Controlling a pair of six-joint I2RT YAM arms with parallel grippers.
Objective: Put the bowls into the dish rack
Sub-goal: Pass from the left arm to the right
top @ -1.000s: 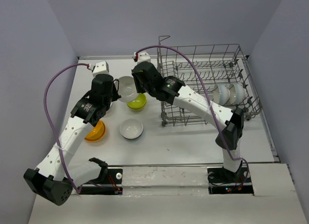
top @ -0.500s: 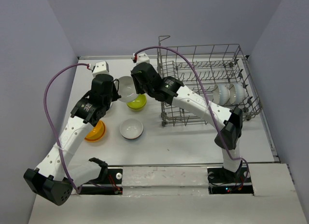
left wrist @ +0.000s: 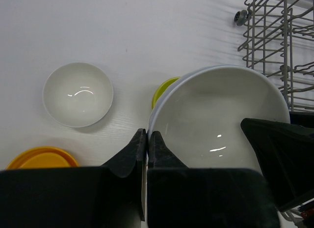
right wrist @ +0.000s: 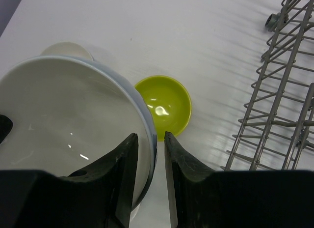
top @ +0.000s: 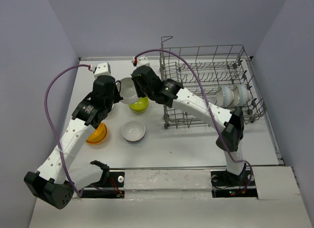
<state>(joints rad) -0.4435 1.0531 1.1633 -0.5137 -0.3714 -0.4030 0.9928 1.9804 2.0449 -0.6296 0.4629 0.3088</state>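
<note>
**Both hands at one bowl, left of the rack**

The left hand [left wrist: 147, 134] is clenched on the near rim of a white bowl with a blue-grey outside [left wrist: 221, 115], its two fingers pinched together on the edge. The right hand [right wrist: 150, 137] meets the same bowl from the opposite side. Its fingers stand apart and straddle the rim, one inside the bowl and one outside. A sliver of table shows between the outer finger and the bowl wall, so this hand is released rather than gripping.

In the top view the bowl sits between the two wrists, tilted, just left of the dish rack [top: 206, 71] and outside it. In the wrist views it partly covers a lime green bowl [right wrist: 164, 105], which sits open side up on the table [top: 186, 144] just beside the rack's near left corner.

Nearer the arm bases, a smaller white bowl [top: 133, 130] rests upright on the table. An orange bowl [top: 97, 133] lies to its left, partly under the left arm.

Inside the rack, two white bowls [top: 233, 94] stand on edge among the tines at the right end.
</note>
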